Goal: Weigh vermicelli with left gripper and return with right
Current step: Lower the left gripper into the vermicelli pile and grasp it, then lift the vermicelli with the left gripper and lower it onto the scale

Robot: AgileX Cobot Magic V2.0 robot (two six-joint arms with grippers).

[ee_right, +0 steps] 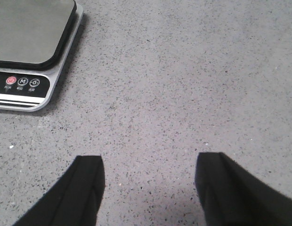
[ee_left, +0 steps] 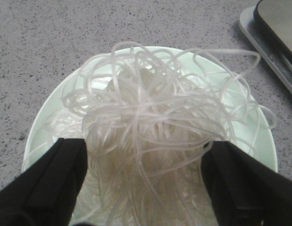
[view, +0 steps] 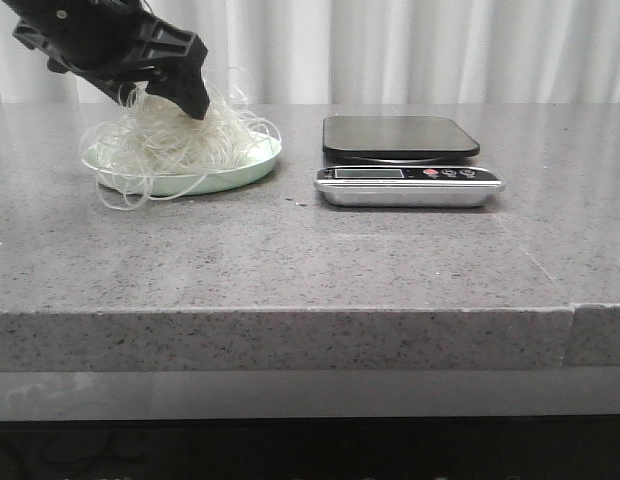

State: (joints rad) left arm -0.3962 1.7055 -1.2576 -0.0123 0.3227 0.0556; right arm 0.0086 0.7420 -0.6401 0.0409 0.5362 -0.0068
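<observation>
The vermicelli (view: 180,135) is a fluffy whitish tangle heaped on a pale green plate (view: 240,170) at the table's left. My left gripper (view: 195,105) reaches down from the upper left with its tip in the top of the tangle. In the left wrist view my left gripper (ee_left: 143,146) is open, with its fingers wide apart on either side of the vermicelli (ee_left: 155,122) above the plate (ee_left: 47,113). My right gripper (ee_right: 148,162) is open and empty over bare table; it is out of the front view.
A kitchen scale (view: 400,150) with a dark platform and silver front stands right of the plate. It also shows in the left wrist view (ee_left: 278,28) and the right wrist view (ee_right: 28,33). The grey stone table has a front edge (view: 290,310).
</observation>
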